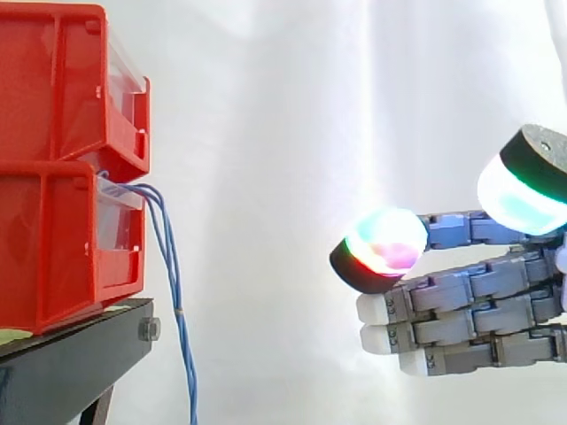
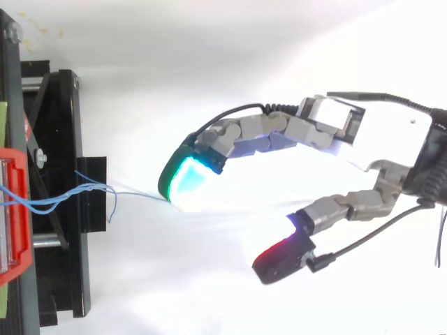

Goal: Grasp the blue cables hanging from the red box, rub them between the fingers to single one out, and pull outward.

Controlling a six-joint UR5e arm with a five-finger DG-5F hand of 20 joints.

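The robot's hand (image 1: 478, 301) reaches in from the right edge of the side view, which cuts it off at the wrist. Its fingers (image 2: 244, 132) and thumb (image 2: 349, 206) are spread apart, gently bowed and released, gripping nothing. From the side, one glowing pad (image 1: 381, 250) shows green and magenta at the tip of the uppermost finger, and a second pad (image 1: 524, 190), cyan-green, sits higher by the right edge. From above, a cyan-green pad (image 2: 187, 180) leads the upper fingers and a red-lit pad (image 2: 279, 259) tips the thumb, with a wide gap between them.

Farther on, the blue cables (image 1: 168, 266) spill from the front lip of the lower red bin (image 1: 53, 248) and hang down past the black stand (image 1: 71, 354), running out of the bottom of the side view, so their ends are cut off. The strands lie too close together to count. Open curtain separates them from the hand in the side view. From above, the cables (image 2: 59, 198) fan out from the bin, and one thin strand trails to just beside the cyan-green pad; whether it touches cannot be told from that angle.

An upper red bin (image 1: 53, 80) is stacked on the lower one, and the left edge clips both. The white curtain (image 1: 292, 106) hangs behind everything.
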